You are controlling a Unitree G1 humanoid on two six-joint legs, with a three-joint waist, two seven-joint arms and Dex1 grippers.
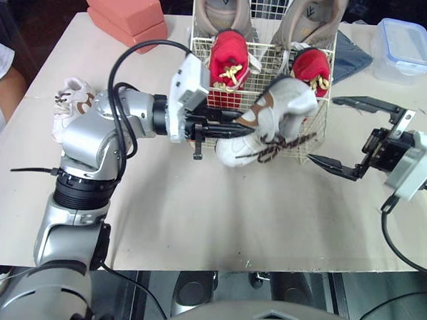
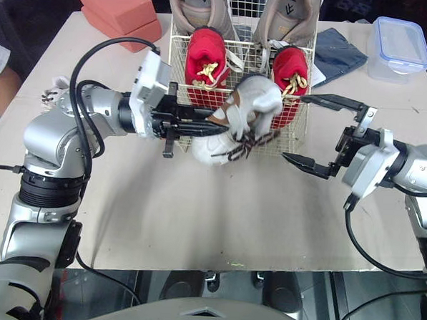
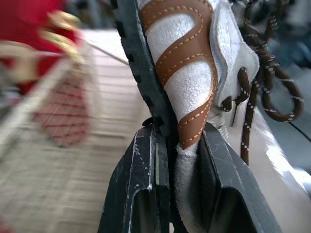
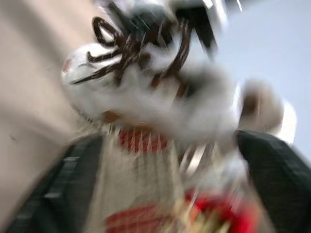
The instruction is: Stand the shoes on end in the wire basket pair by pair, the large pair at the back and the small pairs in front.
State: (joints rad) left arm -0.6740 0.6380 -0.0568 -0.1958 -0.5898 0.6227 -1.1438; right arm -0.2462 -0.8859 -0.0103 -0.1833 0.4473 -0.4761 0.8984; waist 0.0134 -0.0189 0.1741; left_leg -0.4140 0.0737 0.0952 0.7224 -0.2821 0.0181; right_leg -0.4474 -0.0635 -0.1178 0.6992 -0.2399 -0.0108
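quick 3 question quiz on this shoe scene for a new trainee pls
1. True or false: the right gripper is shut on a shoe.
2. Which shoe does the left gripper hold?
A. a red one
B. the white shoe with brown laces
C. a large beige one
3. Fill in: ___ red shoes stand on end in the basket.

Key: 1 false, its fingers are spread wide with nothing between them. 2 B. 3 two.
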